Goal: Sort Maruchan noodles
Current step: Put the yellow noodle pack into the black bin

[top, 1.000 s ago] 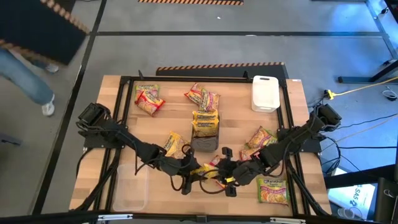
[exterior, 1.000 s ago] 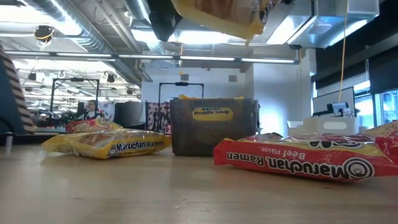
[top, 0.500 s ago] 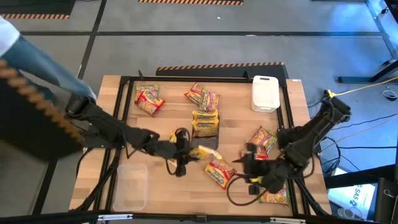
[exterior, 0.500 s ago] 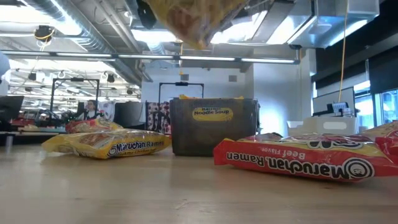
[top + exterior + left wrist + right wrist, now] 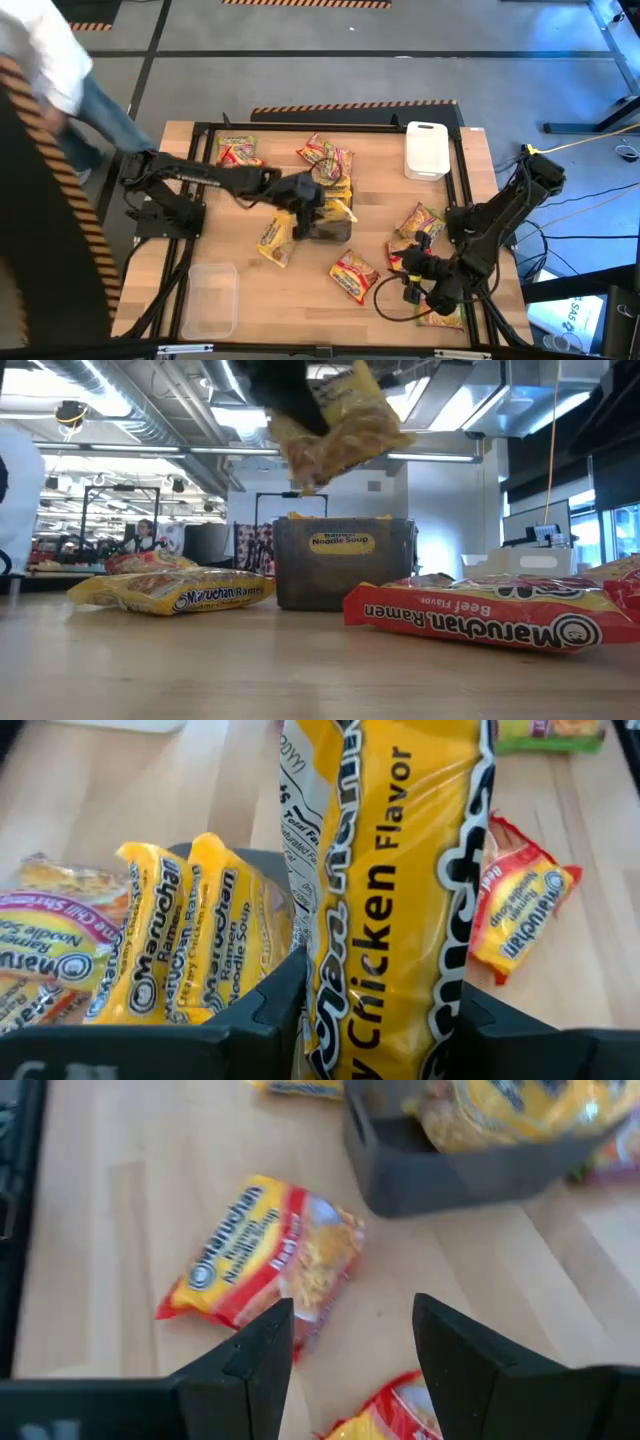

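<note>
My left gripper (image 5: pixel 316 198) is shut on a yellow Maruchan noodle packet (image 5: pixel 390 870), which hangs in the air (image 5: pixel 335 425) above the dark tray (image 5: pixel 330 228). That tray holds other yellow packets (image 5: pixel 190 940) standing on edge. A red packet (image 5: pixel 265 1265) lies flat on the table. My right gripper (image 5: pixel 355 1350) hovers open over the table just beyond the red packet (image 5: pixel 354 276), toward the right edge, and holds nothing. My left gripper has the yellow packet between its two fingers, one on each long side (image 5: pixel 318 982), with the printed face toward the wrist. The fingers slant down from the table's left. The packet is lifted clear and tilted over the dark tray's open top.
More packets lie about: a yellow one (image 5: pixel 277 240) left of the dark tray, mixed ones at the far left (image 5: pixel 237 155) and far middle (image 5: pixel 325 155), others at the right (image 5: pixel 418 225). There is a white tray (image 5: pixel 427 150) far right and a clear tray (image 5: pixel 208 300) near left. A person (image 5: pixel 60 90) stands left of the table.
My left gripper has carried the yellow packet up and away from the near edge toward the far side, until it is over the dark tray. My right gripper has drawn back toward the right edge, and the red packet now lies on the table. The person at the left has moved.
</note>
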Tool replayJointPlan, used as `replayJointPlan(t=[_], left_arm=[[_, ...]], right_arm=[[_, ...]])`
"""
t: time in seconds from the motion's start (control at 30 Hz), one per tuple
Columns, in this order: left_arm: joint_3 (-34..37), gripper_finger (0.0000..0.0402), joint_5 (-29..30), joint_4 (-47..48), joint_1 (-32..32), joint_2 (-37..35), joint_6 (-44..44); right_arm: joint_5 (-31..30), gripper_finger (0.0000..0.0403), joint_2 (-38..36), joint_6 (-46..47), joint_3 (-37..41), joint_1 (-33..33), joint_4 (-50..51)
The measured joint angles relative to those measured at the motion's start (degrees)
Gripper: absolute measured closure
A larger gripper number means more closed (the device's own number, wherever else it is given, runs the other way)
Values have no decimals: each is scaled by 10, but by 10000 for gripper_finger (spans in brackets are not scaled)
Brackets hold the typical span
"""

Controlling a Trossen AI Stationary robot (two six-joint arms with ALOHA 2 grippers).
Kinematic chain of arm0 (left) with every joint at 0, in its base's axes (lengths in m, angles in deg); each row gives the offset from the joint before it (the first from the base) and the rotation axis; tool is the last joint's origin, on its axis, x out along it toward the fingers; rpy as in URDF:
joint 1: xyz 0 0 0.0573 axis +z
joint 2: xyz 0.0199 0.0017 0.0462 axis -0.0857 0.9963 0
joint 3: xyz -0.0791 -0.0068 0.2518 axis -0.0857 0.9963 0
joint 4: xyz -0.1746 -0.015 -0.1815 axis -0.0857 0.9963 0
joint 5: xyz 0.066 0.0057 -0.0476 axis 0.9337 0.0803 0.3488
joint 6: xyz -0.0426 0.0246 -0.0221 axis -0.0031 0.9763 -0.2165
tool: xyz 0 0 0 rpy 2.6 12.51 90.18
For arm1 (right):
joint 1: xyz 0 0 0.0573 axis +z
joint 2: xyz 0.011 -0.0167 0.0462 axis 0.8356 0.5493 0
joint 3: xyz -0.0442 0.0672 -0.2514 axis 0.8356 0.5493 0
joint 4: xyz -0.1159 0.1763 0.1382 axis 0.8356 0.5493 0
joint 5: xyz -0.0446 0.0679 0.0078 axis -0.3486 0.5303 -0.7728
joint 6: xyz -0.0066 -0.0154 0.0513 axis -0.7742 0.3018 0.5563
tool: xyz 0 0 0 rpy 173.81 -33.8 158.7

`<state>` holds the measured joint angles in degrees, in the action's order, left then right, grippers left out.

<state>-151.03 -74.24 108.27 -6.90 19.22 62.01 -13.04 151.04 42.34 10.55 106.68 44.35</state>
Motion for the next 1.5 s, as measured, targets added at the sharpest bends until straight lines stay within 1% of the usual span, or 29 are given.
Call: replayJointPlan(t=[0.03, 0.13, 0.17, 0.3, 0.4, 0.77, 1.1, 1.2, 1.3, 1.4, 1.5], left_arm=[[-19, 277, -13, 10, 10, 15, 3], [-50, 276, -22, 67, 34, 56, 11], [-59, 276, -25, 64, 40, 69, 18], [-75, 276, -44, 73, 57, 99, 25], [-73, 276, -50, 104, 63, 121, 26], [-73, 276, -52, 90, 61, 163, 35], [-73, 274, -65, 68, 59, 213, 51], [-73, 262, -60, 65, 57, 212, 52], [-73, 237, -43, 65, 55, 210, 53], [-78, 216, -42, 70, 56, 208, 53], [-95, 207, -46, 82, 56, 208, 52]], right_arm=[[-1, 221, 0, 10, 8, -2, -2], [-11, 221, 0, 21, 26, -2, -13], [-13, 221, 0, 22, 29, -2, -14], [-18, 221, 0, 22, 30, -2, -21], [-22, 221, 0, 18, 30, -1, -32], [-23, 221, 0, 5, 30, -1, -43], [-23, 221, 0, 4, 30, -1, -62], [-19, 221, 0, 4, 30, -1, -64], [-18, 221, 0, 3, 30, -1, -65], [-18, 221, 0, -6, 30, -1, -67], [-22, 221, 0, -10, 30, -1, -68]])
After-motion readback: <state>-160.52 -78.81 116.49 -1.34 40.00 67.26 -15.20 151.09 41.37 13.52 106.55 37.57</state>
